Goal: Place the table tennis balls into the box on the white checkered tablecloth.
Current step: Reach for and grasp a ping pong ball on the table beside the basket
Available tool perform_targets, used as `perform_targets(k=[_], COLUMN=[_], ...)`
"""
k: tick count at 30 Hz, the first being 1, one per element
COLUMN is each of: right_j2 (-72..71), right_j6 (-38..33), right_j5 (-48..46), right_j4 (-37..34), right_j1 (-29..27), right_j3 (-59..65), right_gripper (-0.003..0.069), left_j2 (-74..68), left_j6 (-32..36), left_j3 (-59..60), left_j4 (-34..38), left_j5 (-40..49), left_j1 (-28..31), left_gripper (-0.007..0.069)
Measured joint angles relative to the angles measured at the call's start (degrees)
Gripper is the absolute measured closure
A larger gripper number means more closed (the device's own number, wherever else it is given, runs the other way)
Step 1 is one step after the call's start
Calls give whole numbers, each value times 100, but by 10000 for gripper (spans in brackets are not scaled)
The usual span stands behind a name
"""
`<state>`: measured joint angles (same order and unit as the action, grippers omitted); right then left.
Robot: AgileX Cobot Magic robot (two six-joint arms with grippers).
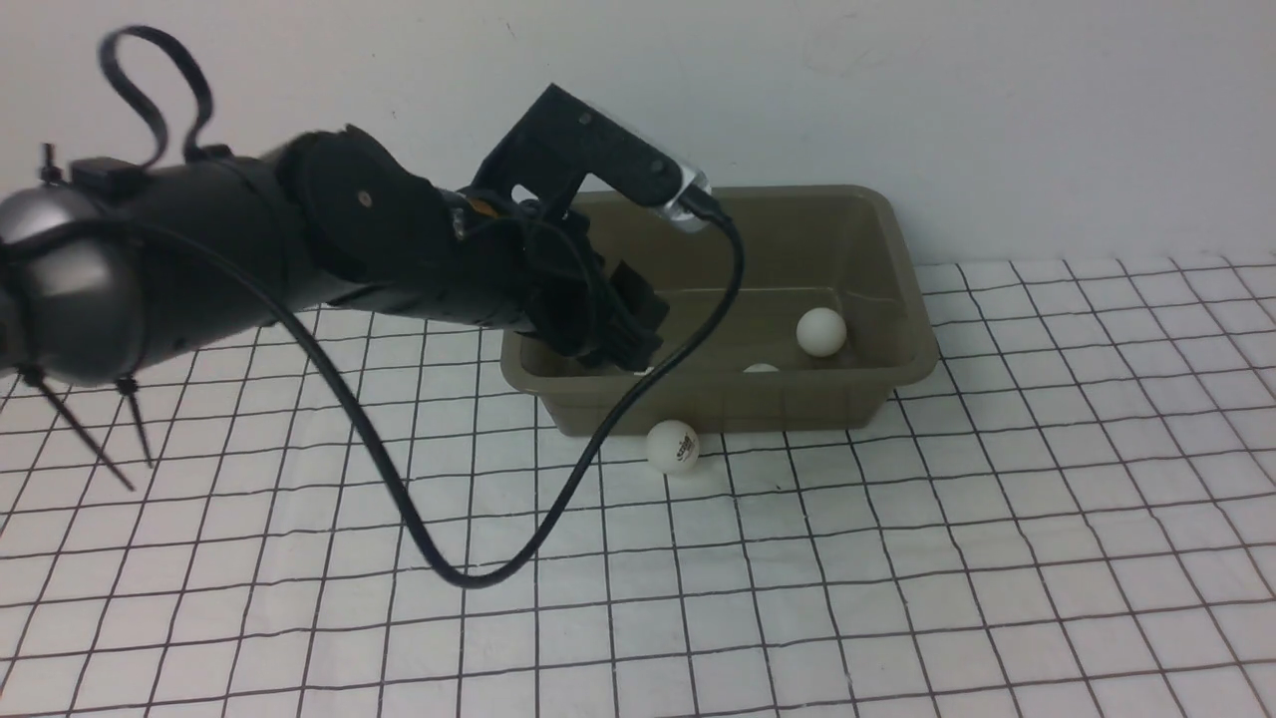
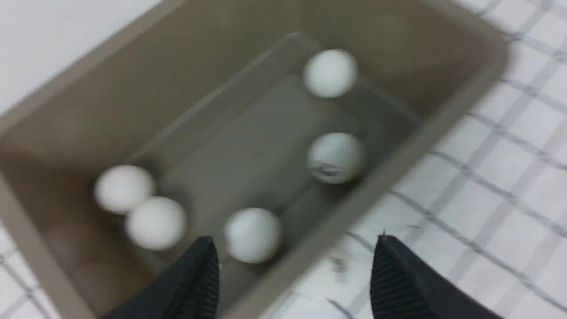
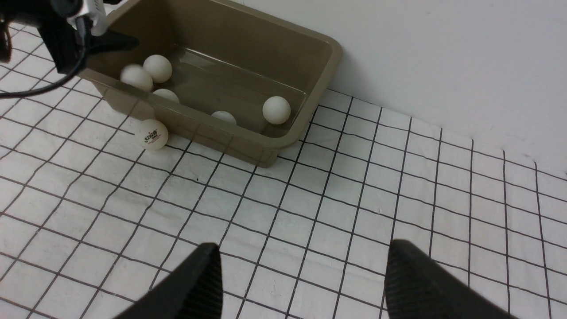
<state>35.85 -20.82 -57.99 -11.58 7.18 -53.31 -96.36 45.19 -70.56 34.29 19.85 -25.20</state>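
White checkered tablecloth (image 1: 897,558): one, covering the whole surface up to the white wall (image 1: 997,100).
Left arm (image 1: 299,229): one, black, reaching from 9 o'clock toward the box; a black cable (image 1: 478,563) loops down from its wrist camera.
Box (image 1: 797,239): one olive-grey tub at 12 o'clock on the cloth, its far side at the wall.
Left gripper (image 1: 626,344): jaws spread wide and holding nothing. It hangs over the box's 9 o'clock end. The left wrist view shows one finger above the inside and the other above the cloth, either side of the near rim.
Right gripper (image 3: 304,244): jaws spread wide, nothing between them, over bare cloth well apart from the box.
Table tennis balls (image 3: 276,110): six, five in the box and one outside.
Balls inside: one at the 3 o'clock end (image 1: 821,331), one with a logo by the near wall at 6 o'clock (image 2: 336,157), and three clustered at the 9 o'clock end (image 2: 155,221).
Loose ball (image 1: 673,445): on the cloth just beside the box's near wall, about 7 o'clock, with its dark logo facing the front.
Front view only: the whole left arm. It shows just three inside balls, two only as slivers over the rim.
Wrist views only: the hidden two of the cluster of three, and the right gripper, which the front view leaves out.
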Motion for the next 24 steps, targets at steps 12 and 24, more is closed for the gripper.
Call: perform_targets(k=[12, 24], right_j2=[0, 0], right_j6=[0, 0], right_j5=[10, 64], right_j4=[0, 0], right_j1=[0, 0], right_j3=[0, 0], right_gripper=[206, 206], left_j2=[251, -355], left_j6=[-120, -484], left_j3=[303, 685], left_j4=[520, 485], left_j5=[2023, 1213], left_j1=[-137, -142], left_gripper=[209, 209])
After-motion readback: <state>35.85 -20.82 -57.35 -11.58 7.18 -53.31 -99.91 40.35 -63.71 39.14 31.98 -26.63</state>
